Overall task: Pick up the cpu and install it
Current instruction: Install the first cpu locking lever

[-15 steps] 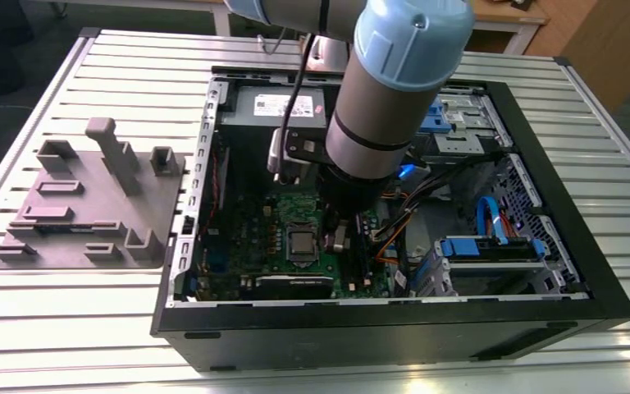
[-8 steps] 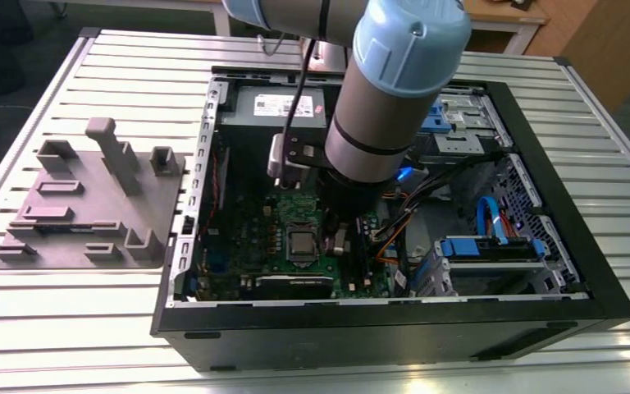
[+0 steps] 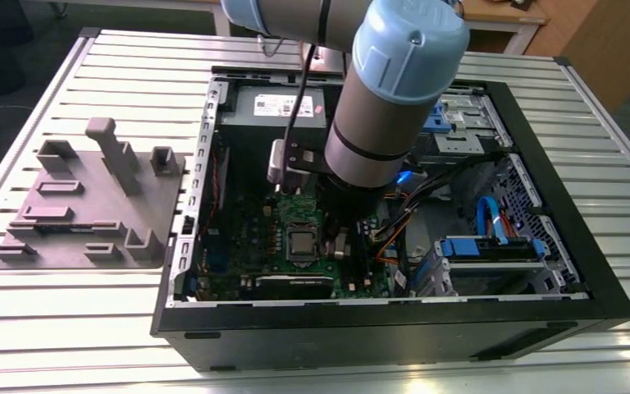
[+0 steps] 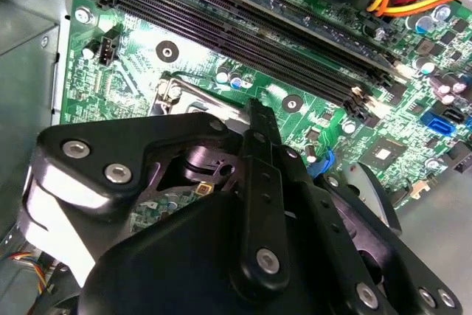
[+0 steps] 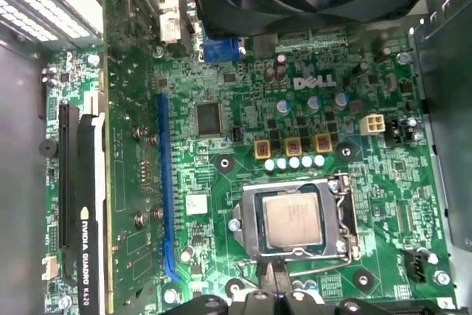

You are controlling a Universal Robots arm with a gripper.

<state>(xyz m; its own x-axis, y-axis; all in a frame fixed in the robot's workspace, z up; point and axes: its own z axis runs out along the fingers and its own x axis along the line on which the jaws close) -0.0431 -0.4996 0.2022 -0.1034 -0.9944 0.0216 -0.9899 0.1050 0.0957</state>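
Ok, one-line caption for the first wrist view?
Green motherboard seen from the wrist, the cpu lying in its metal-framed socket, the gripper close at the socket's edge.

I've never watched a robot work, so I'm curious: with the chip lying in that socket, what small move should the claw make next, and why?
Probably a short lift straight up. In the first wrist view the cpu lies flat inside the socket frame, and the claw sits at the socket's edge, close over the motherboard.
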